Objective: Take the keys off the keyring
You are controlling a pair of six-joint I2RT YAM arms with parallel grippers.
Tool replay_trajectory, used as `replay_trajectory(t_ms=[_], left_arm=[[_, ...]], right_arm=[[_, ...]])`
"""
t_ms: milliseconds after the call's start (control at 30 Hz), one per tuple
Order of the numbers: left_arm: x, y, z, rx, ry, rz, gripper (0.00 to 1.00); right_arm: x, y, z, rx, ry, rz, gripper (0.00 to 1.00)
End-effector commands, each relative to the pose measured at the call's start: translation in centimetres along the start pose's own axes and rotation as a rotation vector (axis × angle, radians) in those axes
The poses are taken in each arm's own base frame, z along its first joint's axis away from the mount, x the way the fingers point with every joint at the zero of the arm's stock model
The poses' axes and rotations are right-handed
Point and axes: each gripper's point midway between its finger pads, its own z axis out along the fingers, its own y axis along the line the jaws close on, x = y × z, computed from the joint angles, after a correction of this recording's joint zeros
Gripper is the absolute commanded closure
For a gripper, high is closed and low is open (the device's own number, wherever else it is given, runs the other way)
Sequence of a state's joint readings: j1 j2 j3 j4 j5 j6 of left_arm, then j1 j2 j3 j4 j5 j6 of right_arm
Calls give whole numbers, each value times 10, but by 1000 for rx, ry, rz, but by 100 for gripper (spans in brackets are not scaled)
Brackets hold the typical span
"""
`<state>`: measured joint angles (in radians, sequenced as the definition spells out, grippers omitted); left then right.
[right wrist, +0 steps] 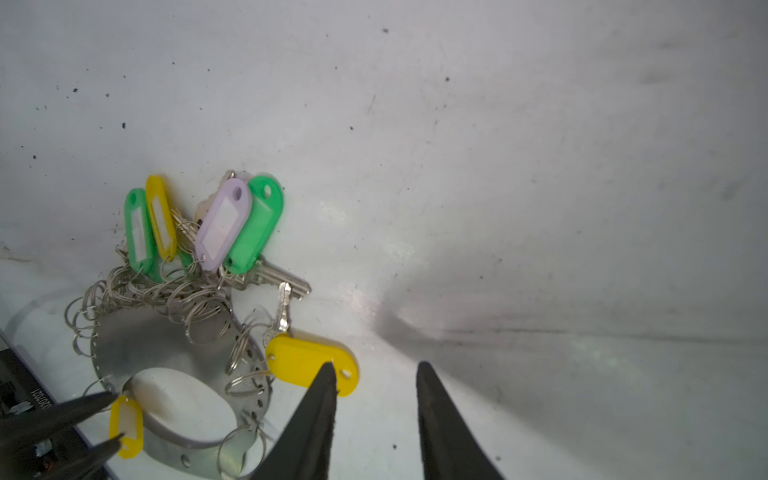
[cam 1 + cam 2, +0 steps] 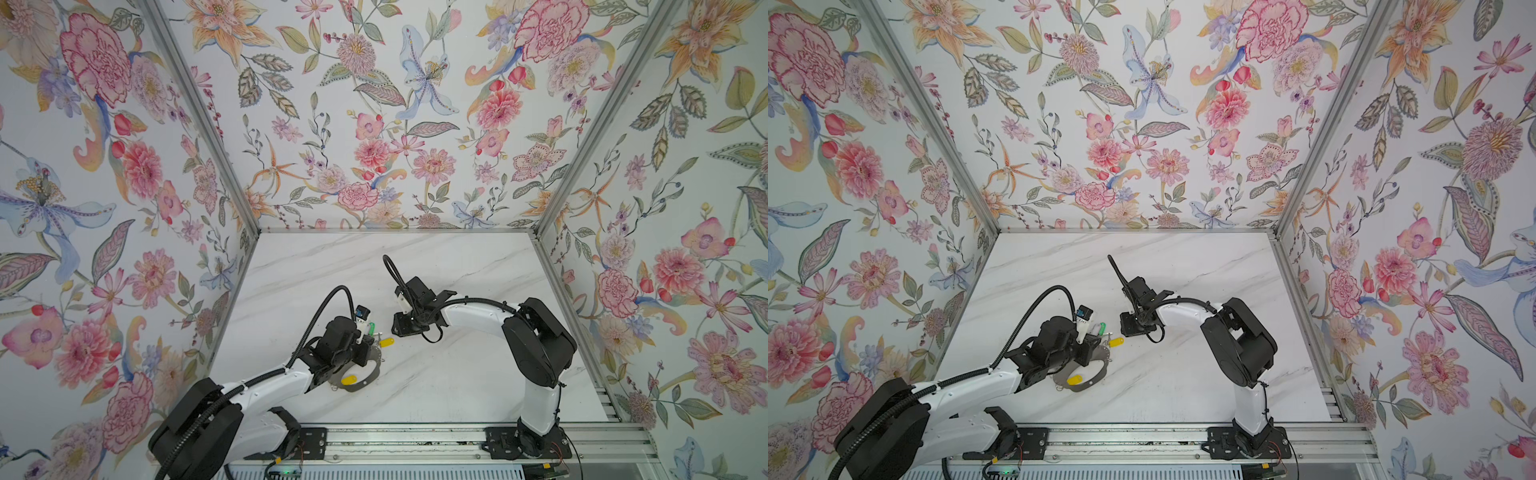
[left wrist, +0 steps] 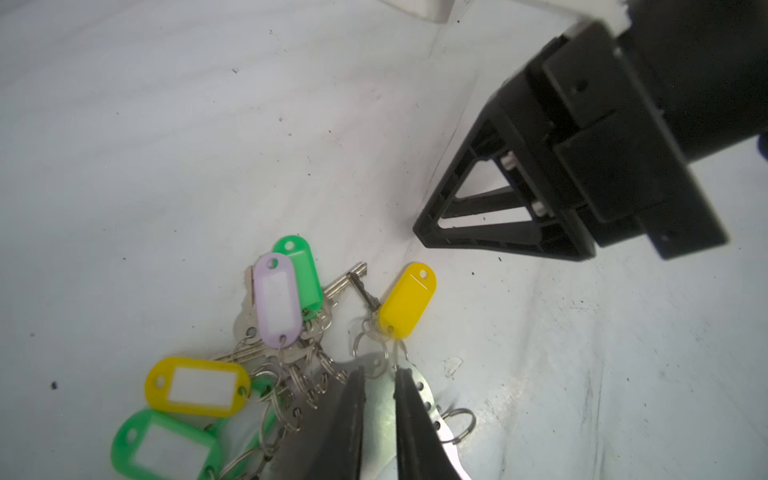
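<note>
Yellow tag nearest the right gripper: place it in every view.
Top view: yellow tag mid-table, between the arms.
Top view: same spot.
Left wrist: lower middle.
Right wrist: lower middle, at a fingertip of the right gripper.
Landmark: keyring, just beside the tag in all views.

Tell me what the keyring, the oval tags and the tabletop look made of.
The keyring: metal, seemingly steel, dull grey brushed sheen, punched holes. The tags: glossy moulded plastic, saturated colours, paper-like inserts. The tabletop: marble-look white surface, grey veining; real stone or laminate unclear.
</note>
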<state>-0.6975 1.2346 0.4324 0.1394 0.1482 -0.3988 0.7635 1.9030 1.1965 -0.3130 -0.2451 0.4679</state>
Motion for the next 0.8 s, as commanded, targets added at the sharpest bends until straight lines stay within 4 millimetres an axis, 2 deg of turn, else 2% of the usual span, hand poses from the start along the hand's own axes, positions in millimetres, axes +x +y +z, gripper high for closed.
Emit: replay_trajectory(t_ms=[0,400,633,767], left_arm=[[0,1,7,-47,41,41,86],[8,-6,20,-74,125,118,86],[9,11,22,-177,159,138,88],[8,6,26,-154,157,136,88]], right_arm=[[-8,4,-11,-56,-50,17,65],[0,-5,-14,-76,-68,49,65],[1,-5,-14,-81,-67,56,65],[2,-7,-12,-77,-65,59,66]])
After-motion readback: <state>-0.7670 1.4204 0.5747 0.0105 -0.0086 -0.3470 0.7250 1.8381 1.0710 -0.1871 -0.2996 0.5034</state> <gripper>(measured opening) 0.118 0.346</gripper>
